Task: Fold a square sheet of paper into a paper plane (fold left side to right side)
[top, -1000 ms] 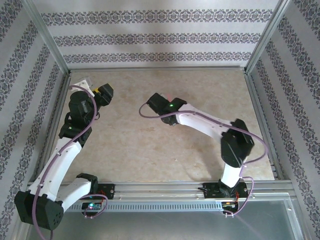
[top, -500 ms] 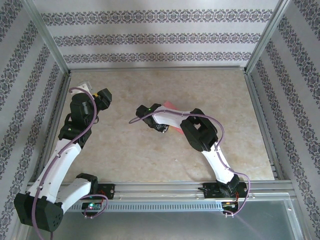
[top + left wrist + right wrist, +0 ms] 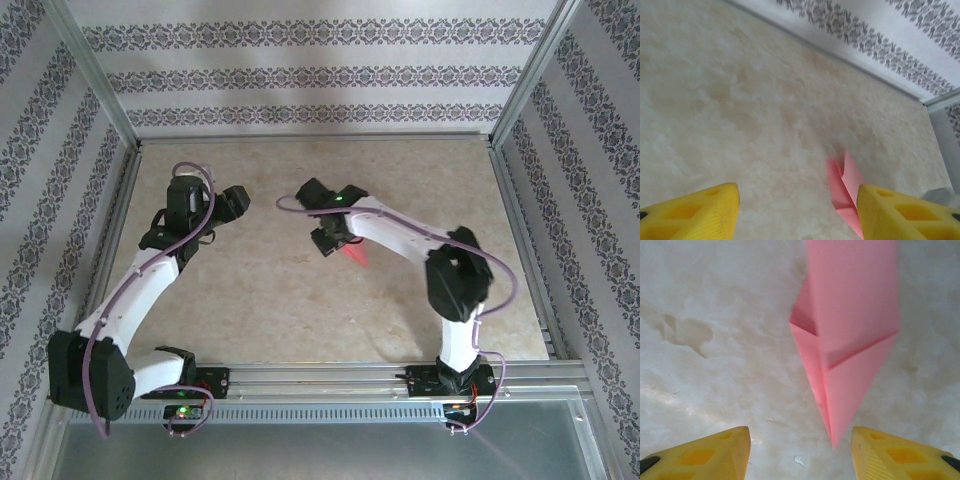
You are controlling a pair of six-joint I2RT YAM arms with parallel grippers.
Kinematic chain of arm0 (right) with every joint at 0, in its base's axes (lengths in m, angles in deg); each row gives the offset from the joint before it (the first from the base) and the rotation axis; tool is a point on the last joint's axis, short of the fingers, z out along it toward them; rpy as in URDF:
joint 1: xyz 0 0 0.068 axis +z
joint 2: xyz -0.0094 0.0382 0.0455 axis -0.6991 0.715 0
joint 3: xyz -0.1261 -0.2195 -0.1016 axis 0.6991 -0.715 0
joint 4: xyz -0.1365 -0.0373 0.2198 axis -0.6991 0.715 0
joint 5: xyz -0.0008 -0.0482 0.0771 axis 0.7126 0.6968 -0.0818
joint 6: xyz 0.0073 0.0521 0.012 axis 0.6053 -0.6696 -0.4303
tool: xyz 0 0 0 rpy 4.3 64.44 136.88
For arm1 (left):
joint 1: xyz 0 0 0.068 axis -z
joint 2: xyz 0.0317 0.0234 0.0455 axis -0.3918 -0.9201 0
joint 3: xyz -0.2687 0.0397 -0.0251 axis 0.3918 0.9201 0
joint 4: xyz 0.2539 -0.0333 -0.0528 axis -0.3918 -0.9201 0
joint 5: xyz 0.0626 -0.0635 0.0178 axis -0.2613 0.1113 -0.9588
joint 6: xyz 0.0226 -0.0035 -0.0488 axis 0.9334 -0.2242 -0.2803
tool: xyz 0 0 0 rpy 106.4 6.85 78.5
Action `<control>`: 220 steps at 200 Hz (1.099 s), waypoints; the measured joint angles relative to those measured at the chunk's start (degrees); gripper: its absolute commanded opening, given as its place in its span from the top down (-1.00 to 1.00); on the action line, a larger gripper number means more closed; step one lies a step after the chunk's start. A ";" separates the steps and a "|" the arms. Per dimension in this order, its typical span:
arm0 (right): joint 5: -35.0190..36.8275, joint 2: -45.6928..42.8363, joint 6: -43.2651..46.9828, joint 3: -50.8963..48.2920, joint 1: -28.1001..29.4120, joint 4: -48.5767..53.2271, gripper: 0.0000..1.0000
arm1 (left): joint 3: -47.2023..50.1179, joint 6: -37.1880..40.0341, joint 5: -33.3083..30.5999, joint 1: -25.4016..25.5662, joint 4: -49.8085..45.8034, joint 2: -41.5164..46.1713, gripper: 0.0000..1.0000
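Now, starting on your left: the left gripper (image 3: 797, 195) hangs with its jaws spread wide and nothing between them. The paper plane (image 3: 844, 182) lies ahead of it, off toward its right-hand jaw and apart from it on the table (image 3: 420, 170). Move across to the right gripper (image 3: 800, 437): its jaws stand apart too, gripping nothing. The paper plane lies just beyond them, point aimed back into the gap, long axis running straight away from the wrist. The right arm is much the nearer, so I judge the left-over-right fold falls to it; you would work the paper's left side, not the tip.
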 measured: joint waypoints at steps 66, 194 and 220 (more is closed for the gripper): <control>-10.51 -24.72 -7.37 -20.94 -17.51 -15.10 -0.36 | 0.59 -9.68 10.25 9.09 12.04 -18.93 -0.32; -30.23 -48.43 -18.18 -46.25 -42.60 -31.80 -0.61 | -13.62 -21.86 13.88 18.64 29.35 -46.18 0.31; -33.83 -48.59 -19.26 -46.95 -44.89 -32.94 -0.57 | -15.19 -21.40 14.23 18.25 29.57 -47.71 0.66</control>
